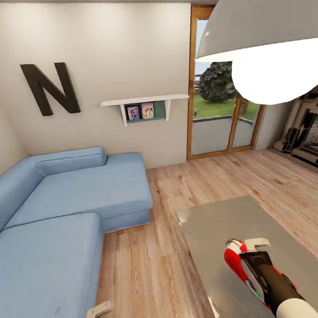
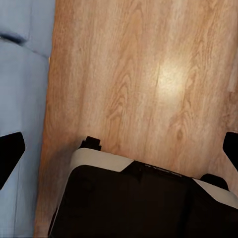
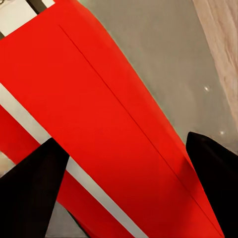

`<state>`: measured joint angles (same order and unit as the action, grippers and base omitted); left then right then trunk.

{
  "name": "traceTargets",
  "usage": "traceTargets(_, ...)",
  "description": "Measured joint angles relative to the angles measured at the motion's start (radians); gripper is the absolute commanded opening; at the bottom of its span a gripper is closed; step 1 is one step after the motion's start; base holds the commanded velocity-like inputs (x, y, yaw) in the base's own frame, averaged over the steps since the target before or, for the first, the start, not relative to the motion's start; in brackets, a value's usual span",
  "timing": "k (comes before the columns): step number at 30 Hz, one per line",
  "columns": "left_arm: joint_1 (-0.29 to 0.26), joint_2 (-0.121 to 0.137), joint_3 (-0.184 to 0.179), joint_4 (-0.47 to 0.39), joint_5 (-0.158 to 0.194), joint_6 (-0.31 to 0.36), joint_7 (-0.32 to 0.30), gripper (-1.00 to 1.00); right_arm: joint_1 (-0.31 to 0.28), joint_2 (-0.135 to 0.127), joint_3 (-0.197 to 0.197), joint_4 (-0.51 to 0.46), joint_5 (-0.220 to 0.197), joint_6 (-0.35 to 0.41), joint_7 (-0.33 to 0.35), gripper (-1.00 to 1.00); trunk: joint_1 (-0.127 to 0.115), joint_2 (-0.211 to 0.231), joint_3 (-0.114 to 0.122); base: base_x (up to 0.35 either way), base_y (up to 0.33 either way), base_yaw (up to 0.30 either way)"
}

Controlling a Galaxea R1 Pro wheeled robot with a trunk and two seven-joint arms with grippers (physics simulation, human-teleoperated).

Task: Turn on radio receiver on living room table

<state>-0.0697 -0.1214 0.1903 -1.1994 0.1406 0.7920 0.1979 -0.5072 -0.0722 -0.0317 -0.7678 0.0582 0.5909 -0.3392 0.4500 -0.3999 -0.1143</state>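
Head view: living room with a blue sectional sofa [image 1: 62, 209], a black "N" [image 1: 50, 88] on the beige wall, a small shelf [image 1: 145, 102], glass doors [image 1: 222, 106], a fireplace [image 1: 310, 132] at the right edge and a large lamp shade [image 1: 269, 35] close overhead. Low grey table [image 1: 217, 231] on the plank floor [image 1: 148, 265], with the radio receiver [image 1: 236, 263] near its close end, seemingly lying tipped rather than upright, long axis running roughly away from the robot and slightly leftward, white-trimmed end pointing toward the far side of the table. Right gripper [image 1: 256, 266] down on the radio, arm coming in from the lower right; fingers apparently straddling the red body, though whether clamped or merely around it cannot be told. Left gripper [image 1: 97, 317] hanging low over the floor beside the sofa, well apart from the table. Left wrist view: floor planks, a strip of sofa, the robot's own black-and-white base [image 2: 139, 198], and dark fingers [image 2: 10, 153] at both edges, spread wide with nothing between. Right wrist view: red radio casing with a white stripe very close, grey table beyond, two dark fingers [image 3: 29, 193] set wide either side of it. Judged progress: radio reached and contacted, switch not shown pressed; turning it on apparently left to do.
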Motion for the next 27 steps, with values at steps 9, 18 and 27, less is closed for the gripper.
traceTargets(9, 0.001, 0.004, 0.000, -0.014, 0.003, 0.058, -0.001, 1.00, -0.007, -0.021, -0.050, -0.011, 0.015, 0.193, 0.162, -1.00, 0.000, 0.000, 0.000, 0.000, 0.000, 0.000)
traceTargets(18, 0.000, -0.002, -0.003, -0.010, 0.004, 0.061, -0.002, 1.00, -0.109, -0.035, -0.049, -0.013, 0.039, 0.337, 0.155, -1.00, 0.000, 0.000, 0.000, 0.000, 0.000, 0.000)
traceTargets(27, 0.001, -0.006, -0.003, -0.008, 0.004, 0.061, -0.001, 1.00, -0.180, -0.035, -0.051, 0.045, 0.109, 0.343, 0.150, -1.00, 0.000, 0.000, 0.000, 0.000, 0.000, 0.000)
